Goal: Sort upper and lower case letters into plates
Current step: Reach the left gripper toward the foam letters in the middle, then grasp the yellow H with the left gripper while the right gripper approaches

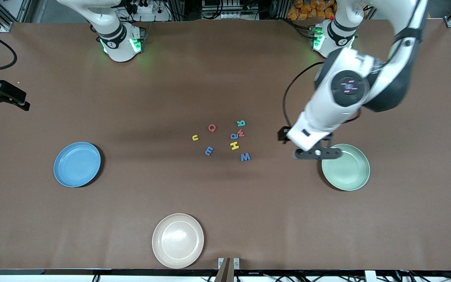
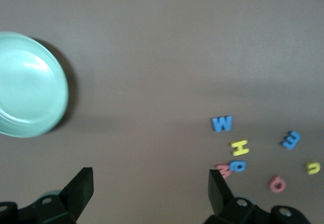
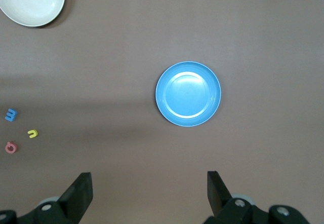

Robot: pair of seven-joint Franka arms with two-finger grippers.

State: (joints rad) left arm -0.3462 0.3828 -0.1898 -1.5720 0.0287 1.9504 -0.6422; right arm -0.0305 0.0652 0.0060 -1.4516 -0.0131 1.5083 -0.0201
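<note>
A brown table [image 1: 225, 219] carries three plates and a cluster of eight tiny foam letters at its centre.

With the letter cluster as the clock's centre in the front view, the blue plate [image 1: 77, 164] sits toward eight o'clock, at the right arm's end of the table. The mint green plate [image 1: 346, 167] sits toward four o'clock, at the left arm's end. A beige plate [image 1: 178, 240] lies near six o'clock, closest to the front camera. All three plates hold nothing.

The letters lie flat on the table, none on a plate. A red Q [image 1: 211, 127] and a yellow u [image 1: 195, 137] lie on the side toward the blue plate, with a blue m [image 1: 209, 150] a little nearer the camera. Toward the green plate, a teal R [image 1: 241, 123] is farthest from the camera, then a red letter [image 1: 242, 133] touching a blue a [image 1: 234, 136], then a yellow H [image 1: 234, 146], and a blue W [image 1: 245, 157] nearest the camera.

The left gripper [image 1: 318, 153] hangs in the air over the table at the green plate's rim, at about eleven o'clock on the plate. Its fingers [image 2: 80, 187] are spread wide apart, holding nothing.

The right gripper [image 3: 149, 196], seen in its wrist view, hangs high above the table near the blue plate, fingers also spread wide and holding nothing.
</note>
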